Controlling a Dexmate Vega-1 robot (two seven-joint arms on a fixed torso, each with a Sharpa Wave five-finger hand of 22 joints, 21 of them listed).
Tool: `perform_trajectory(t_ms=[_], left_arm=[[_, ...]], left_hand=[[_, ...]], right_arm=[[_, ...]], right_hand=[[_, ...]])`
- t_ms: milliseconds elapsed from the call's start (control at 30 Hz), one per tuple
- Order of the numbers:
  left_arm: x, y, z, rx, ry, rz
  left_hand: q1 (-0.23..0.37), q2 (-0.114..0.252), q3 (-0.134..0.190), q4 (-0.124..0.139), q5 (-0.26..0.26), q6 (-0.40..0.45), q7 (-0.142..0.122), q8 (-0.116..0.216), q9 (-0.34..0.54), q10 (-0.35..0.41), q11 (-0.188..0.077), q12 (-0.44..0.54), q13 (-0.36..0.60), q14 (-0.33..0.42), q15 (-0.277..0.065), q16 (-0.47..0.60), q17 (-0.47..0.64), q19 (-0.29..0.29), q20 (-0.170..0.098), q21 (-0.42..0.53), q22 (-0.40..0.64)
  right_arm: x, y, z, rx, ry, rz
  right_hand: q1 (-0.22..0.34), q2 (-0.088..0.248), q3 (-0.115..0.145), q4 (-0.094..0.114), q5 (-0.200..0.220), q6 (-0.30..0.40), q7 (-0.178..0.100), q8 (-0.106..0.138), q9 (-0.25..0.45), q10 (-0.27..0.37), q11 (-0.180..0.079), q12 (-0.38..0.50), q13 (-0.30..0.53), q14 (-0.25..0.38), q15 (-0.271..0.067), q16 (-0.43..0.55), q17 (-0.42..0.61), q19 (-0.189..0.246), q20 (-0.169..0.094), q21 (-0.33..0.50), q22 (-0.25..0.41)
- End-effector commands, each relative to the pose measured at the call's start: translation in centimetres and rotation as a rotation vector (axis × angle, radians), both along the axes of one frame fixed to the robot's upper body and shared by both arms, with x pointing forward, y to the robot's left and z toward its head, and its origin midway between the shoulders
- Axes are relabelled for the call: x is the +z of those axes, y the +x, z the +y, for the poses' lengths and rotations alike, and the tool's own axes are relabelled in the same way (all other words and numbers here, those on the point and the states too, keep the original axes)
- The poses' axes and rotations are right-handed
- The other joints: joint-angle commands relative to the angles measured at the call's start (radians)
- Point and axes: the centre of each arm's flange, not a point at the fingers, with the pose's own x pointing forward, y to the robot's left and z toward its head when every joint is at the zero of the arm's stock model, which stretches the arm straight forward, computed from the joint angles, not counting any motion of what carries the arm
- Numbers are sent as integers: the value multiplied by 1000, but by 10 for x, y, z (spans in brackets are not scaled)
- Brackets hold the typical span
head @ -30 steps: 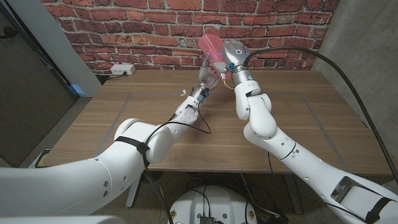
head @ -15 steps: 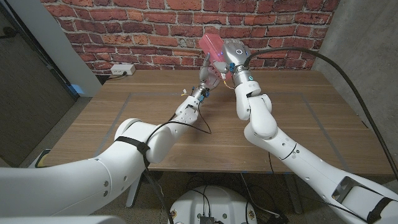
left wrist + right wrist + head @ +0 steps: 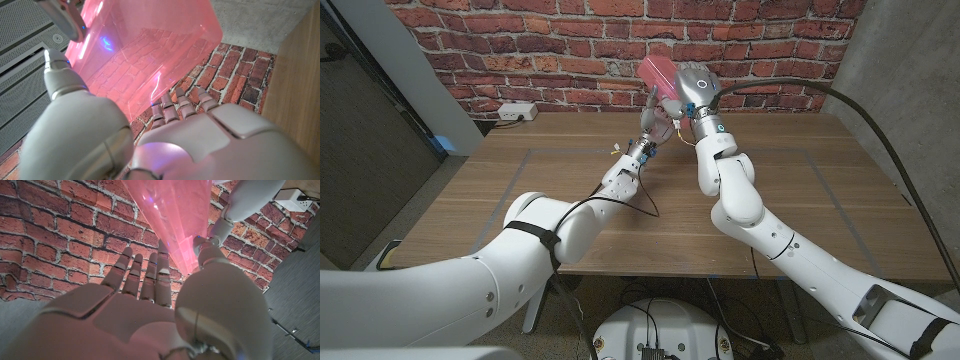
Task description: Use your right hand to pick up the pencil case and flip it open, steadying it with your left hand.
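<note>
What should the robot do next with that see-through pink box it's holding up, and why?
Probably swing the lid a little further open with the right hand. The translucent pink plastic pencil case is lifted off the wooden table, and the left hand is at its lower side to steady it, so both hands look placed for that.

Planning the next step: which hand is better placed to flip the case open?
Right. The right hand holds the translucent pink plastic pencil case aloft; the left hand braces it from below.
</note>
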Motion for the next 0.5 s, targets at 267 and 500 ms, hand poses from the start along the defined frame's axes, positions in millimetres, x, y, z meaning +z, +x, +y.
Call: perform_trajectory(t_ms=[267,500], left_arm=[[0,3,5,12,-5,10],[0,4,7,17,-5,14]], left_hand=[[146,192,478,194,-5,171,-129,68,1,152,-131,6,3,7,-86,6,0,4,7,5,4],[145,193,480,193,-6,174,-129,69,-1,156,-131,5,3,10,-87,7,0,5,8,6,4]], right_arm=[[0,2,2,6,1,-6],[1,3,2,13,-1,-1]], right_hand=[[70,78,75,7,107,213,-152,31,17,73,-20,7,2,29,-20,1,4,26,-4,9,2],[73,97,97,9,146,219,-157,29,18,77,-37,5,2,33,-29,-1,3,28,-10,9,2]])
